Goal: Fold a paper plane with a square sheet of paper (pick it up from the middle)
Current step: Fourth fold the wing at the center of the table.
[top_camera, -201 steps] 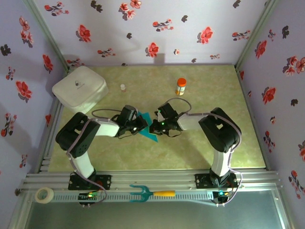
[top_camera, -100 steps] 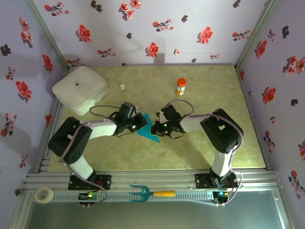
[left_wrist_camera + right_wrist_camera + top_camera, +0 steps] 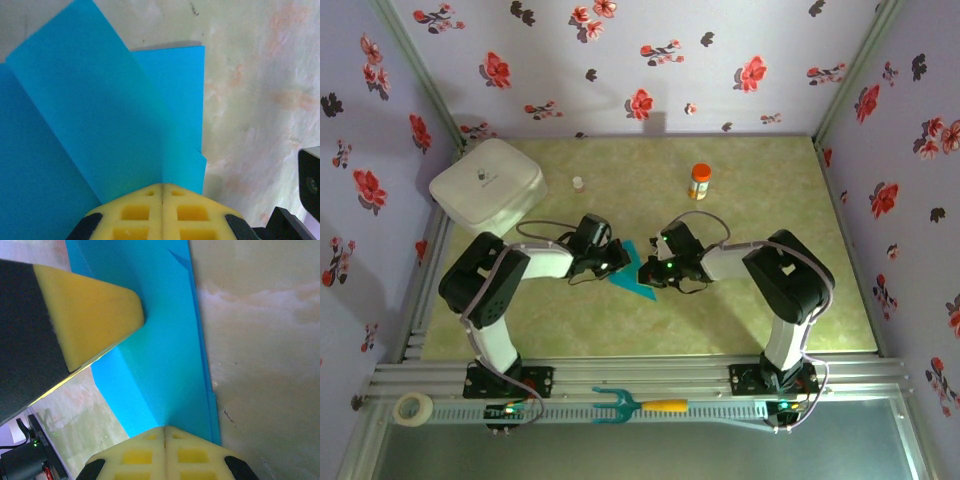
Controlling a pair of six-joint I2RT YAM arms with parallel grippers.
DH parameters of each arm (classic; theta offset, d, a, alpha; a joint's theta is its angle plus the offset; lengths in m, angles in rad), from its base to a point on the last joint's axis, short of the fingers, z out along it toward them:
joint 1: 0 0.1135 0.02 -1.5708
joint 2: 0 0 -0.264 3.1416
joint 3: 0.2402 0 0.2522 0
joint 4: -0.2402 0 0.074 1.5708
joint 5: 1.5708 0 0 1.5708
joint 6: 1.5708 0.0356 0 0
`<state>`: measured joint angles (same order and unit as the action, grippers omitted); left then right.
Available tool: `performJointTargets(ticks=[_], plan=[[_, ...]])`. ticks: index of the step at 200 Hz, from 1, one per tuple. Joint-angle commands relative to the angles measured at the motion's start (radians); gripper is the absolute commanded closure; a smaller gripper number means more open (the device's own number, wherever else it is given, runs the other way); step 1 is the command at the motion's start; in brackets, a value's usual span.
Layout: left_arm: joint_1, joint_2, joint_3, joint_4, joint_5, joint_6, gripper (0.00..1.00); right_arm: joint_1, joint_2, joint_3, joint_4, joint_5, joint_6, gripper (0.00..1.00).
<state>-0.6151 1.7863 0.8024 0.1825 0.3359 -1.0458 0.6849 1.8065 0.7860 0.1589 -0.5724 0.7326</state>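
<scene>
Standing beyond the folded paper [image 3: 635, 285]: white box [image 3: 487, 187], vial [image 3: 579, 184], orange bottle [image 3: 700, 182].

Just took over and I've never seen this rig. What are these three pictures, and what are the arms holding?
Two robot arms, each ending in a two-finger gripper, work on a table. The wide picture looks down from above and behind them. The other two come from cameras on each wrist; the yellow pads at the bottom are that arm's own fingers. The left gripper and right gripper meet mid-table, both shut on a partly folded blue paper. Farther back stand a white box, a vial and an orange bottle. A fork tool and tape lie on the near rail.
</scene>
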Motion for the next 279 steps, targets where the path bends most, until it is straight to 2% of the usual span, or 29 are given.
performJointTargets(ticks=[1, 115, 181, 201, 234, 256, 279], plan=[[0.052, 0.04, -0.007, -0.054, -0.049, 0.048, 0.96, -0.007, 0.023, -0.068, -0.149, 0.057, -0.009, 1.0], [0.213, 0.08, 0.115, -0.216, -0.052, 0.154, 0.96, -0.007, 0.012, -0.094, -0.132, 0.047, -0.002, 1.0], [0.268, 0.082, 0.159, -0.278, -0.054, 0.207, 0.96, -0.007, 0.018, -0.095, -0.124, 0.039, -0.002, 1.0], [0.267, 0.06, 0.178, -0.295, -0.047, 0.21, 0.96, -0.007, 0.02, -0.091, -0.125, 0.039, -0.002, 1.0], [0.248, -0.066, 0.163, -0.289, -0.051, 0.185, 0.95, -0.007, 0.019, -0.082, -0.134, 0.042, -0.005, 1.0], [0.199, -0.132, 0.141, -0.282, -0.045, 0.181, 0.95, -0.007, 0.016, -0.076, -0.141, 0.048, -0.004, 1.0], [0.133, -0.153, 0.09, -0.202, -0.008, 0.16, 0.95, -0.007, 0.012, -0.07, -0.139, 0.048, 0.003, 1.0]])
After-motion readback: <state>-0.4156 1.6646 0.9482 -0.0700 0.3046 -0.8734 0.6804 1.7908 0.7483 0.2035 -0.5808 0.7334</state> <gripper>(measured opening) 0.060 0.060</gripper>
